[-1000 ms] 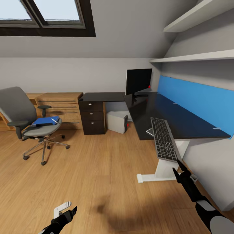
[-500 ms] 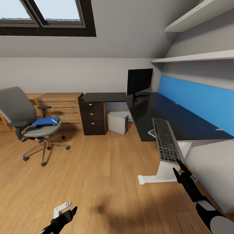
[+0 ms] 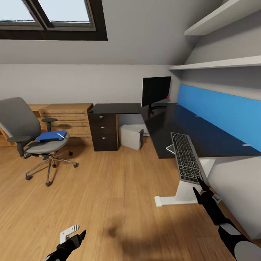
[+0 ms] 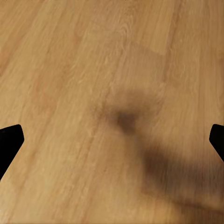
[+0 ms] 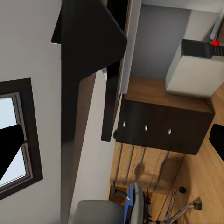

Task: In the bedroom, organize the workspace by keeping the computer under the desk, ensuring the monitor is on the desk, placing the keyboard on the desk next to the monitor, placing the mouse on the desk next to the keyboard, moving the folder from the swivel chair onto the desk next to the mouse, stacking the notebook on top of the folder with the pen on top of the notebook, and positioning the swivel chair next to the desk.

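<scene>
The right hand [image 3: 200, 185] stands open by the near end of the keyboard [image 3: 187, 157], tilted against the table [image 3: 203, 134] edge, probably to slide it toward the monitor [image 3: 156, 90]. The left hand [image 3: 78, 237] hangs spread, empty.

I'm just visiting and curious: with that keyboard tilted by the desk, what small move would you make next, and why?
Probably grip the keyboard, to carry it forward over the desk, toward the monitor. The right gripper stands open by the near end of the keyboard, tilted, only partly past the desk's front edge.
</scene>
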Controlling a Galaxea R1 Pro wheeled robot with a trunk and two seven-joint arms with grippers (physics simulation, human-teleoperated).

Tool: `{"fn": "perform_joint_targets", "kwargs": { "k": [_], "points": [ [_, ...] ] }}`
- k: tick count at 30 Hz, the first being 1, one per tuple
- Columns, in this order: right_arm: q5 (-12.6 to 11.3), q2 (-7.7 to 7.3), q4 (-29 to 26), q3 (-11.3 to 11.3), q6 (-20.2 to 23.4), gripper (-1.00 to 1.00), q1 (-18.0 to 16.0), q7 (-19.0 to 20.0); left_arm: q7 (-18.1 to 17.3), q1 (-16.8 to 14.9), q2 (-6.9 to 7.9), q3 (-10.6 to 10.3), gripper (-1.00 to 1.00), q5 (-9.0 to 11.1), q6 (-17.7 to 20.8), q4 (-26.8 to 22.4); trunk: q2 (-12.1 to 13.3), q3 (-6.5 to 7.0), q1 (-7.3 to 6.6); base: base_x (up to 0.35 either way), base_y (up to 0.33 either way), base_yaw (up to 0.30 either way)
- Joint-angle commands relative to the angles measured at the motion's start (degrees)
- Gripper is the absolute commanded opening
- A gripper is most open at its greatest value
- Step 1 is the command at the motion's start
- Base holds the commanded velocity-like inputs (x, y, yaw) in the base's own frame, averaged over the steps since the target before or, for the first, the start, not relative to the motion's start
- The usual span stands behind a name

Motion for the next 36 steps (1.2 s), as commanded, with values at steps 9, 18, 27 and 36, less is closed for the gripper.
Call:
{"fn": "perform_joint_targets", "kwargs": {
  "k": [9, 18, 27, 36],
  "points": [
    [-0.53, 0.00, 0.05, 0.16, 0.47, 1.00, -0.03, 0.10, -0.05, -0.01, -0.03, -0.29, 1.00, 0.56, -0.16, 0.06, -0.02, -0.05, -0.01, 0.000, 0.000, 0.000],
    [-0.53, 0.01, 0.05, 0.16, 0.37, 1.00, -0.03, 0.08, -0.04, -0.04, -0.03, -0.29, 1.00, 0.56, -0.15, 0.06, 2.79, 1.21, -1.55, 0.000, 0.000, 0.000],
    [-0.52, 0.01, 0.05, 0.16, 0.35, 1.00, -0.03, 0.05, -0.01, -0.02, -0.03, -0.29, 1.00, 0.56, -0.12, 0.06, 3.99, 1.74, -2.20, 0.000, 0.000, 0.000],
    [-0.48, 0.01, 0.05, 0.16, 0.24, 1.00, -0.03, 0.06, 0.06, -0.02, -0.02, -0.29, 1.00, 0.56, -0.12, 0.06, 3.99, 1.74, -2.20, 0.000, 0.000, 0.000]
  ]
}}
